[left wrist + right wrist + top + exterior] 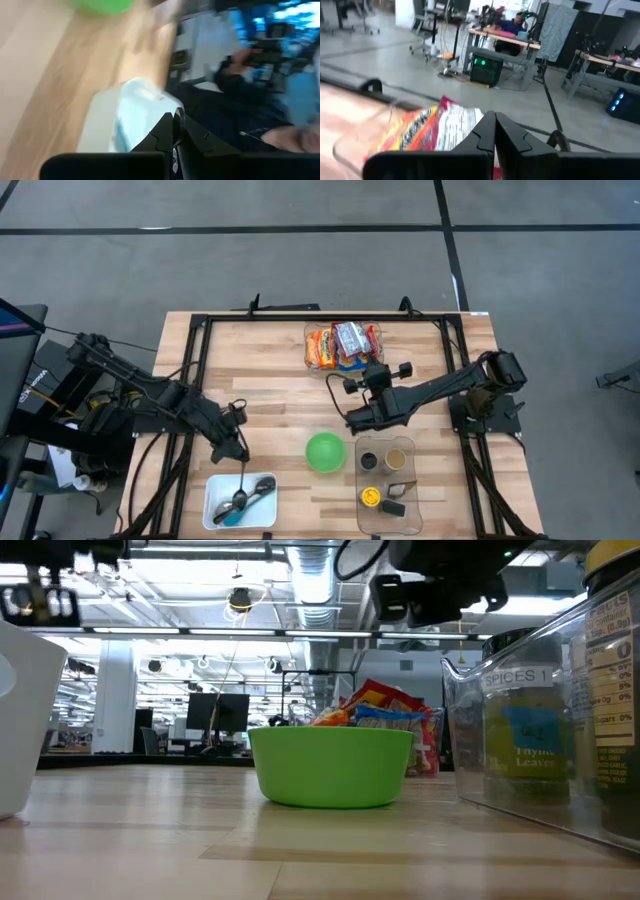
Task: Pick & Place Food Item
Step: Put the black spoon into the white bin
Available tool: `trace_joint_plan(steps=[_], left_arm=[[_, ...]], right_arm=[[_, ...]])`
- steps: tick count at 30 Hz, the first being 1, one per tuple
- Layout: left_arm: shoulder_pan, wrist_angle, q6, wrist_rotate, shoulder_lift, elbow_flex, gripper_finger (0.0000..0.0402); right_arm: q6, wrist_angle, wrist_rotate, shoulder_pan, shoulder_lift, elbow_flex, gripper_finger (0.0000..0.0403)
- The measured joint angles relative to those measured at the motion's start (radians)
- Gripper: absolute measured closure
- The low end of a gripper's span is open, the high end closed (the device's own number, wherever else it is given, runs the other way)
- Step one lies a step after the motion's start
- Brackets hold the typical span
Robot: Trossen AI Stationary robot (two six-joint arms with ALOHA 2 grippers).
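Several snack bags (343,346) lie piled in a clear tray at the table's far middle and also show in the right wrist view (435,130). A green bowl (325,452) stands on the table near the middle front. My right gripper (372,368) hangs shut and level, above and just short of the bags' near side, with nothing between its fingers (492,122). My left gripper (240,452) is shut too, slanting down over the far rim of a white bin (130,120), and holds a spoon by its handle.
The white bin (240,502) at the front left holds utensils, and a spoon handle sticks out over its far rim. A clear bin (388,480) with spice jars stands at the front right. A black frame (200,330) borders the table. A person sits beyond the table's edge in the left wrist view.
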Motion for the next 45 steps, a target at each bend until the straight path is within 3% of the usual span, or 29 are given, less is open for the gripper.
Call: trace_joint_plan(steps=[10,22,29,38,45], left_arm=[[0.000,-0.140,-0.177,0.043,0.087,0.000,0.0399],[-0.013,-0.138,-0.254,0.025,0.146,0.039,0.0400],[-0.017,-0.136,-0.092,-0.038,0.229,0.183,0.0400],[-0.075,-0.147,0.291,-0.153,0.334,0.347,0.0400],[-0.163,-0.291,0.324,-0.339,0.324,0.417,0.0401]], right_arm=[[0.000,0.163,0.059,-0.092,0.000,0.000,0.0401],[-0.096,0.230,-0.046,-0.154,0.000,0.000,0.0401],[-0.099,0.250,-0.045,-0.184,0.000,0.000,0.0401],[-0.117,0.251,-0.047,-0.182,0.000,0.000,0.0401],[-0.134,0.257,-0.047,-0.181,0.000,0.000,0.0401]])
